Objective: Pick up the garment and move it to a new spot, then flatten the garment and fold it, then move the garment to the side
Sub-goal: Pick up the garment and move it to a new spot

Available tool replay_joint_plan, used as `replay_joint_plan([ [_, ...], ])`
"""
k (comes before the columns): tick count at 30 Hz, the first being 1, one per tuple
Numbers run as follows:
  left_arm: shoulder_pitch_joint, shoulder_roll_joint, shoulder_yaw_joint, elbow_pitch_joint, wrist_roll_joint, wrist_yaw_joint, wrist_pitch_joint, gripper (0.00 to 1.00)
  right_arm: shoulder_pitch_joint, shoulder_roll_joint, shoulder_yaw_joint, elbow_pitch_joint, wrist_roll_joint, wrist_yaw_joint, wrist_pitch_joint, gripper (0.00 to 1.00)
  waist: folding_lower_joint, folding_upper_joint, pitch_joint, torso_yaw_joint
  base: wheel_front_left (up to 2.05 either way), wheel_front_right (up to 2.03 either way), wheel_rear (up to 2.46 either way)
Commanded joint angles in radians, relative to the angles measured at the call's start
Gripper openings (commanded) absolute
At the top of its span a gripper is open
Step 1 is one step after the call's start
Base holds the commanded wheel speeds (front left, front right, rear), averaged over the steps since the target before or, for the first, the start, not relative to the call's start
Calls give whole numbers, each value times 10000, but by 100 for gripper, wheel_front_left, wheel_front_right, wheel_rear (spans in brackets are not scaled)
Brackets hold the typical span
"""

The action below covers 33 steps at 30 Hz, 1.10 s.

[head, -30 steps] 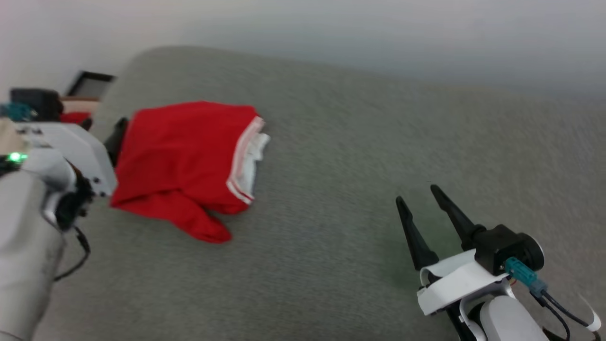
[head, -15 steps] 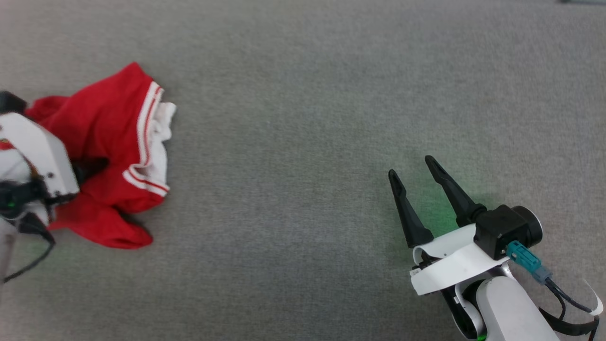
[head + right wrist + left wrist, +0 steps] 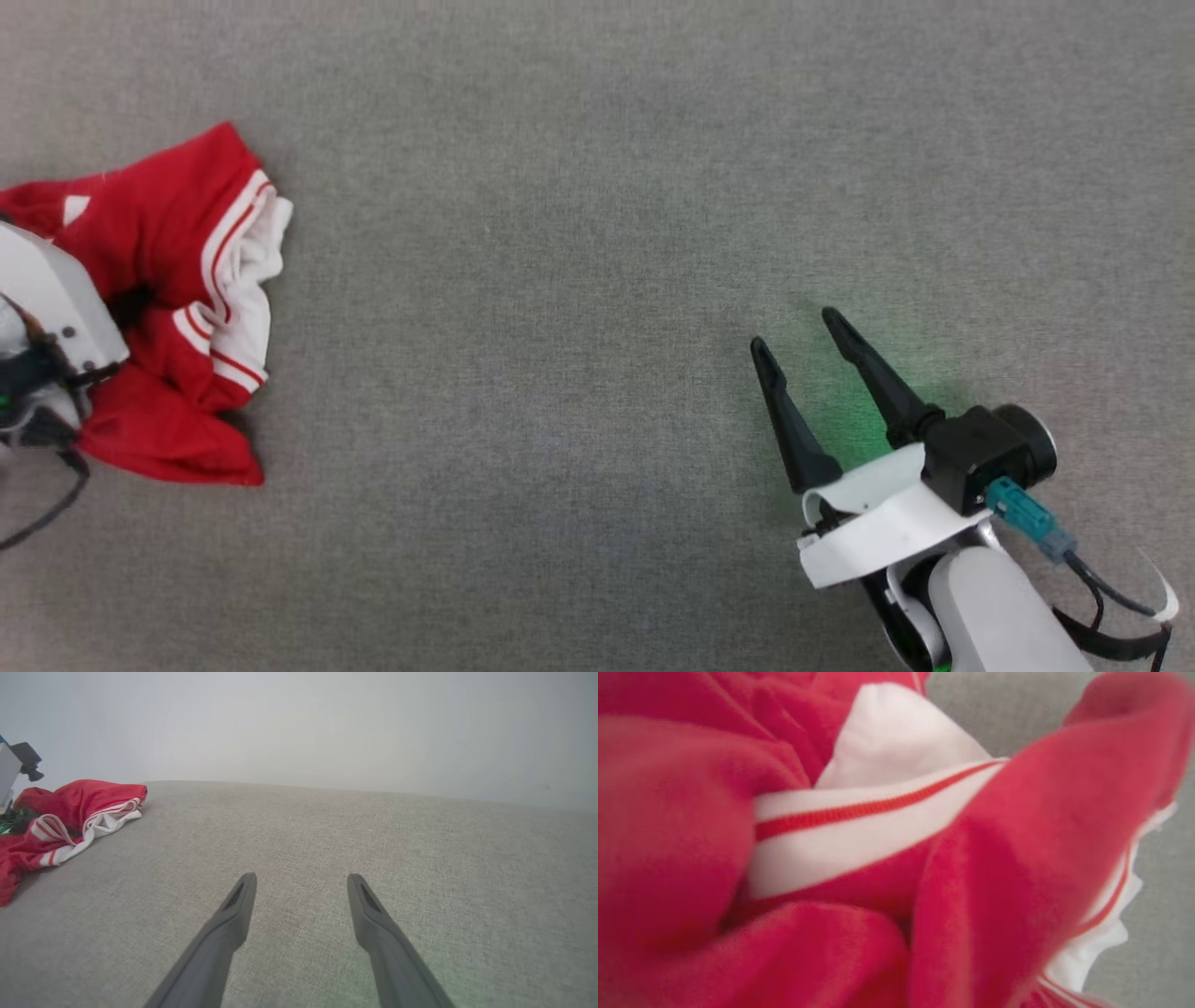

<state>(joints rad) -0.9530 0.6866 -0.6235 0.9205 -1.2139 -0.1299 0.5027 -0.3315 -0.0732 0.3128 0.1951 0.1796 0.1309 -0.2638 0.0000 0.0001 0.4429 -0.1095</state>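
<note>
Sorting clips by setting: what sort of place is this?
Probably a plain indoor test room: a wide grey fabric-covered surface, a bare pale wall behind it, and a single crumpled red garment lying there.

Light was soft and even; a green glow tinged the grey surface (image 3: 597, 233) by the right end effector (image 3: 793, 329); the garment (image 3: 691, 812) blurred close-up.

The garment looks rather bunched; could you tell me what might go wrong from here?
The garment lies crumpled in layers under the left arm, so a pinch might catch one fold and slip.
It sits at the head view's left edge, so a lift could carry it out of sight.
The right fingers, open, are far off and cannot steady it soon.
</note>
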Motion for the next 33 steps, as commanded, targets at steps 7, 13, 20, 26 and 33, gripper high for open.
replay_joint_plan([
  [7,170,-438,-177,-1514,-590,-3,-1830,0,718,78,20,380,312,-3,-8,100,0,-1,-1985,199,0,0,0],
  [13,-293,-731,-831,-3180,-788,-6,-1986,0,1100,146,3,454,550,-3,-6,100,0,-1,-2625,-224,0,0,0],
  [20,-1423,-1523,-1976,-4183,-586,-6,-1677,0,1309,221,-85,341,901,-3,-6,100,0,-1,-2683,-1279,0,0,0],
  [26,-2680,-3040,-2381,-4462,-1180,-7,-1617,0,1386,230,-340,77,1528,-3,-6,100,0,-1,-2410,-2207,0,0,0],
  [33,-3622,-4510,-2344,-4603,-1996,-7,-2023,0,1355,234,-439,-99,1845,-3,-7,100,0,-1,-2091,-2799,0,0,0],
])
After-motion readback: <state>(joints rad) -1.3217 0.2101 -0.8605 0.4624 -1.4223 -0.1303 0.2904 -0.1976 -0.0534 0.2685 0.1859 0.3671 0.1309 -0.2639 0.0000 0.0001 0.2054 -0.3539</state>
